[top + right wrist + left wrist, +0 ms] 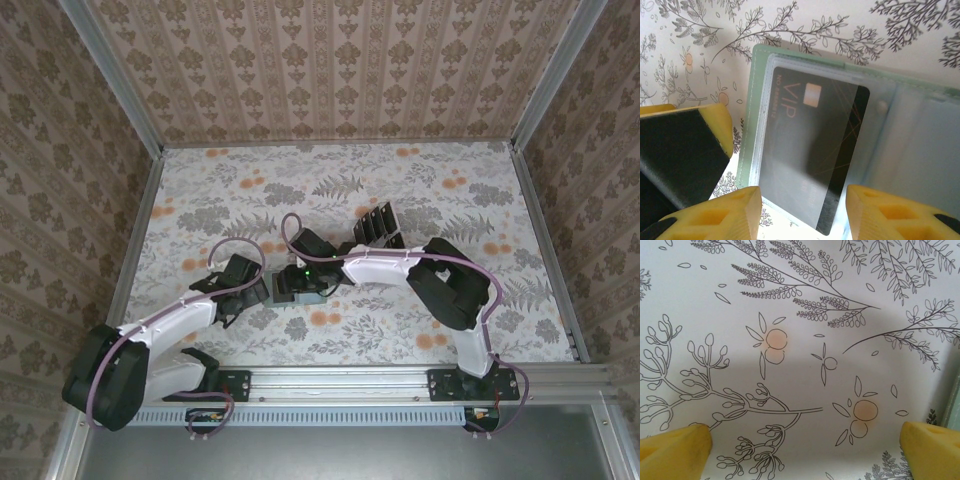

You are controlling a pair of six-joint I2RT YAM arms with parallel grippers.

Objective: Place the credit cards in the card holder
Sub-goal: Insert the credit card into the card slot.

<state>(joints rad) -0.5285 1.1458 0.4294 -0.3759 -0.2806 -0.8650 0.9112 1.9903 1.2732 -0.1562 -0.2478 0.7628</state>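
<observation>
The card holder (751,100) lies open on the cloth, pale grey-green with clear pockets inside. A glossy black credit card (810,145) marked VIP lies inside its left pocket, the near end within the holder's edge. My right gripper (804,212) is part open over that near end, one yellow finger to each side. In the top view the right gripper (296,294) sits over the holder (274,291). My left gripper (805,452) is wide open just left of the holder and holds nothing. One of its fingers (685,150) stands beside the holder's left edge.
A clear rack (378,224) holding several upright black cards stands behind the right arm. Patterned walls close in the floral cloth on three sides. A sliver of the holder's green edge (953,405) is at the right of the left wrist view.
</observation>
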